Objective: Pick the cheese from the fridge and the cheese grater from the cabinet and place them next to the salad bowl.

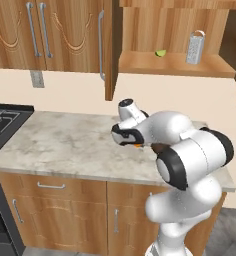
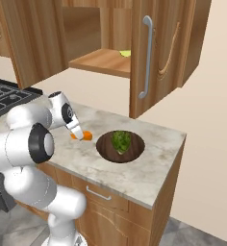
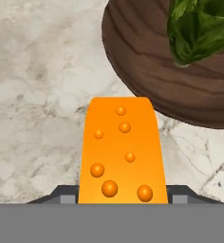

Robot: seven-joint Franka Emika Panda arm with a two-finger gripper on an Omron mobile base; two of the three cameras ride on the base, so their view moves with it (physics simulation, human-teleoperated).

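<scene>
We see the gripper [image 3: 122,199] clamped on the cheese [image 3: 121,152] beside the bowl [image 3: 147,61]. Light, firm, bumpy wedge, we judge; flat flanks grip best.

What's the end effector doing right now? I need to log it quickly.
End effector: shut on the cheese, low over the counter beside the salad bowl.

The left base view looks forward and down from behind the white arm's left, over the pale marble counter [image 1: 65,145] toward the open brown wooden wall cabinet [image 1: 175,62]; the right base view takes the same counter [image 2: 149,173] from the other side (cabinet included); the hand view hangs close above the marble, facing down.
</scene>
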